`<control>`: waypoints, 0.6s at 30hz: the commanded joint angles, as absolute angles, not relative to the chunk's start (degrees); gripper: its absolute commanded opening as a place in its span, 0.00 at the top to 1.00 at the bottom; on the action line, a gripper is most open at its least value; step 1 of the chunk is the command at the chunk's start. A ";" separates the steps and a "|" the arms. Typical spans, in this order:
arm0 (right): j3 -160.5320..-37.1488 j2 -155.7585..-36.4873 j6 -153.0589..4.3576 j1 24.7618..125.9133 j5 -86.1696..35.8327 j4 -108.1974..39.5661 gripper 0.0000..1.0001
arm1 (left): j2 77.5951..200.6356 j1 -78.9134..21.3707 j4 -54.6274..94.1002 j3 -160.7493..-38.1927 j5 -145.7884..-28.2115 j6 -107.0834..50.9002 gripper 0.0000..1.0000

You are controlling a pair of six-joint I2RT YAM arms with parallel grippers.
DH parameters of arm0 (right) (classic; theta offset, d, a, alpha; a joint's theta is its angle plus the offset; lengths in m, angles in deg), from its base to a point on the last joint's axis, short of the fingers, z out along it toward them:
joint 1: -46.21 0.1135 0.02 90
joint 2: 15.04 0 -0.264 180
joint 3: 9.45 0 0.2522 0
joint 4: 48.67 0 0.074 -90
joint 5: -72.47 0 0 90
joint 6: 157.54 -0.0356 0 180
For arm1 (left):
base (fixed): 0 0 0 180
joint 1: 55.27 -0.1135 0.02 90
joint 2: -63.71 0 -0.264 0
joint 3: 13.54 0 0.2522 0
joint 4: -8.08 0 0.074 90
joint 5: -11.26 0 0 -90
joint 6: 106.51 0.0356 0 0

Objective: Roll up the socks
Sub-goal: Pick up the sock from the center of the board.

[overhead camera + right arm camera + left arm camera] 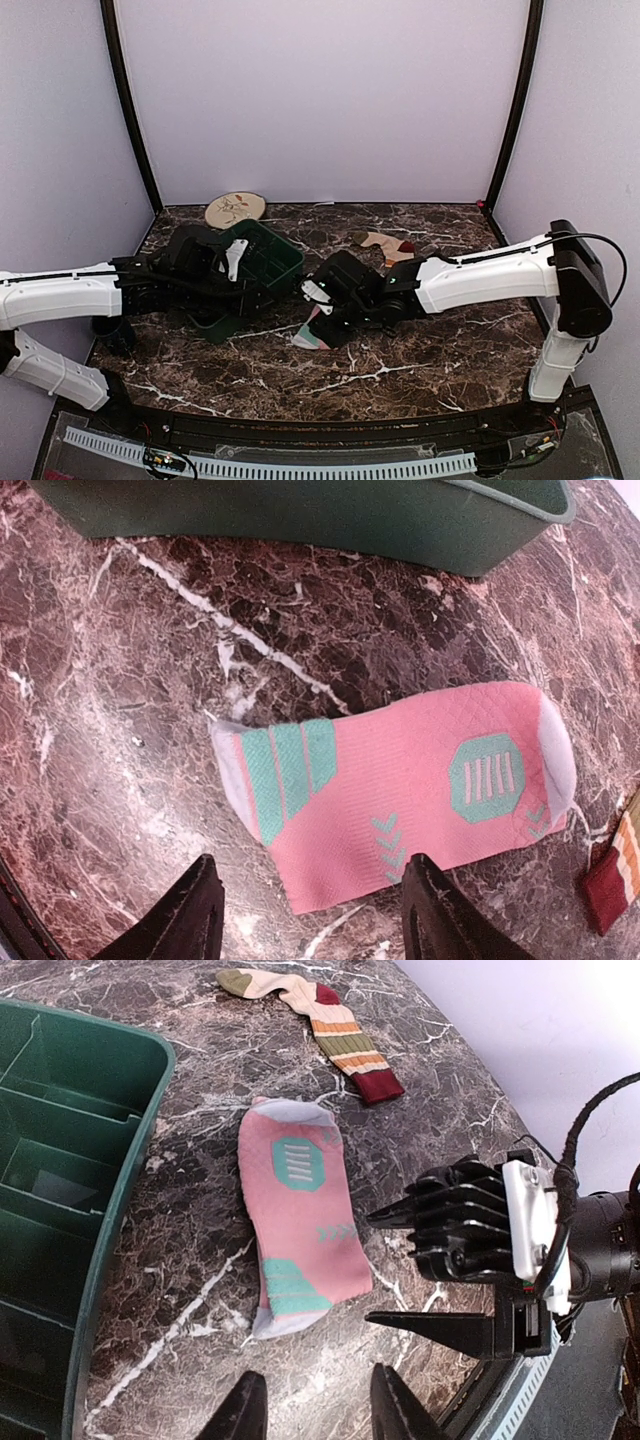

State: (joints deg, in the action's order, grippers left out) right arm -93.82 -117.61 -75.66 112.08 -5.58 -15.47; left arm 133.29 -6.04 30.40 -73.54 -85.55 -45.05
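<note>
Both left gripper (pixel 316 1375) and right gripper (pixel 312 865) hang spread, empty, near the pink sock (pixel 400 790) mid-frame; reaching together, they may collide.

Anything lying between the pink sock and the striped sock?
Nothing; the left wrist view shows only bare marble table between the pink sock and the striped sock.

Flat & unrolled: pink/mint sock (pixel 300 1225), w/ tan striped sock (pixel 335 1030) lying apart nearby
</note>
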 commanded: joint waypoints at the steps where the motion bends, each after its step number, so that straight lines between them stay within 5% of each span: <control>1: -93.54 -119.45 -73.08 113.79 -1.21 -13.49 0.41 | 131.39 -6.57 31.00 -71.60 -85.81 -45.07 0.61; 18: -93.28 -124.91 -68.85 114.66 1.07 -12.78 0.36 | 131.21 -7.08 30.41 -69.59 -87.16 -45.16 0.61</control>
State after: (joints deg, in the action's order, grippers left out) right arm -92.88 -123.09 -70.41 114.11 -0.23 -12.87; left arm 132.90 -6.54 30.53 -70.57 -86.47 -45.26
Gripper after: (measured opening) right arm 0.642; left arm 0.390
